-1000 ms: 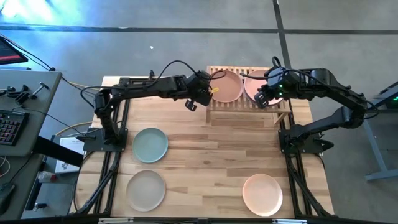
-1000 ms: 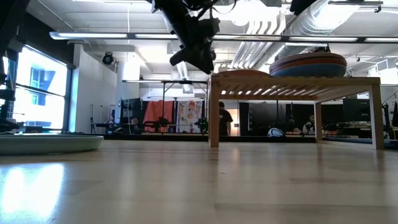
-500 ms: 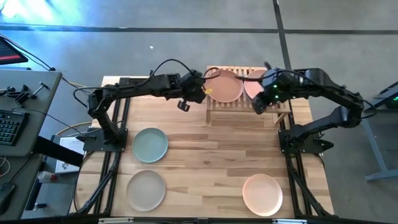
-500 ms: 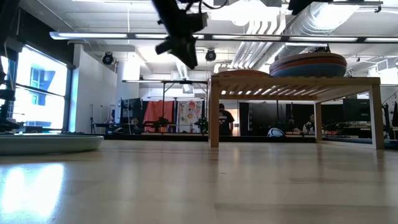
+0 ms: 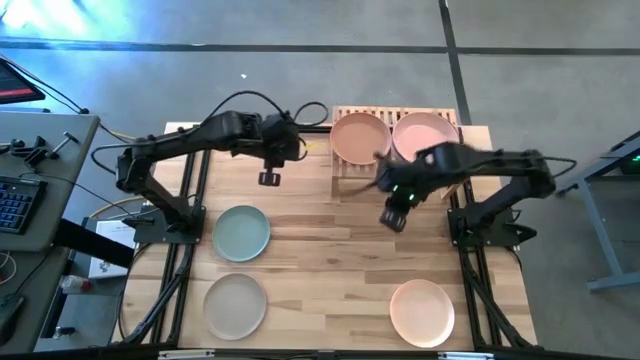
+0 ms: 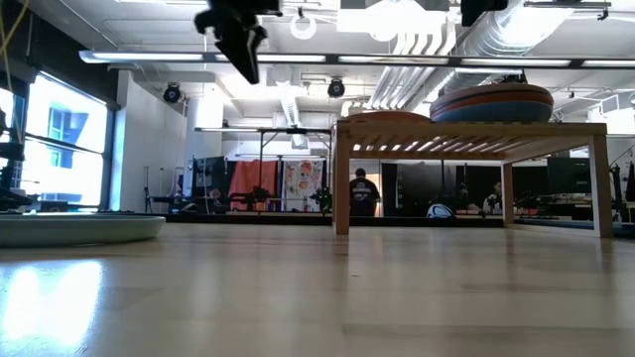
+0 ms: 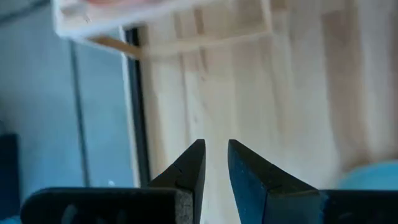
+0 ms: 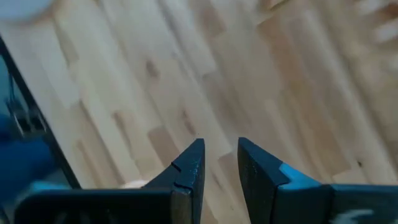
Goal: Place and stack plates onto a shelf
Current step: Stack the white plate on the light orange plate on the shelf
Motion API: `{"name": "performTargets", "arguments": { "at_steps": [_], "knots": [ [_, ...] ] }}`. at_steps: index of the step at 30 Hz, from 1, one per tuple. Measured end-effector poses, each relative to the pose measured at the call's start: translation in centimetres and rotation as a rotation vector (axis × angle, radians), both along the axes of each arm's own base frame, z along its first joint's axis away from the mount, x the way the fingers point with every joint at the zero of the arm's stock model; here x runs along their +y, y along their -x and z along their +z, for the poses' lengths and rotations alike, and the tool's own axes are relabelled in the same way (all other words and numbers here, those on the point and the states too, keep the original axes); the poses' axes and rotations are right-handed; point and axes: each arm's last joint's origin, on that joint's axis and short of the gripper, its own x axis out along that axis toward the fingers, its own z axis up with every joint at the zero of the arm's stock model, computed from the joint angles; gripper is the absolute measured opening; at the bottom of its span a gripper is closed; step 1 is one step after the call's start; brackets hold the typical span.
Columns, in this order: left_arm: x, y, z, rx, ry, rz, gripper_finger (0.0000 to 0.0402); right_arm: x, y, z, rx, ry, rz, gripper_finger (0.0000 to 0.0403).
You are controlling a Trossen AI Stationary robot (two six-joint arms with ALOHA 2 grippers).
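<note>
While the shelf (image 5: 396, 150) carries one plate stack and a single plate, both grippers hang over bare table (image 5: 330, 250) off its edges. Left gripper (image 5: 268, 178) beside its left end, right gripper (image 5: 392, 219) before its front edge, each slightly parted, holding nothing.

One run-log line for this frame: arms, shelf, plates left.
left gripper: empty, over table left of shelf | right gripper: empty, front of shelf | shelf: one stack and a single plate | table: sage green plate, beige plate, peach plate

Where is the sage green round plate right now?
In the high view the sage green round plate lies flat on the plank-wood table, on the left arm's side, just behind the beige round plate and well clear of the bamboo shelf.
</note>
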Motion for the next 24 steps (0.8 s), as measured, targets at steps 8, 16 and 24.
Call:
{"name": "performTargets", "arguments": {
  "at_steps": [8,16,24],
  "knots": [
    [-0.7,2.2,0.7,0.028,0.107,0.106,0.0058,5.6,-2.9,-3.6,0.132,0.063,0.233,0.0074],
    [-1.1,2.6,0.4,0.042,0.194,0.228,0.0058,10.9,-4.2,-7.2,0.22,0.165,0.408,0.0074],
    [-2.1,2.5,0.3,0.014,0.343,0.271,0.0058,14.8,-3.3,-9.9,0.252,0.226,0.496,0.0074]
  ]
}}
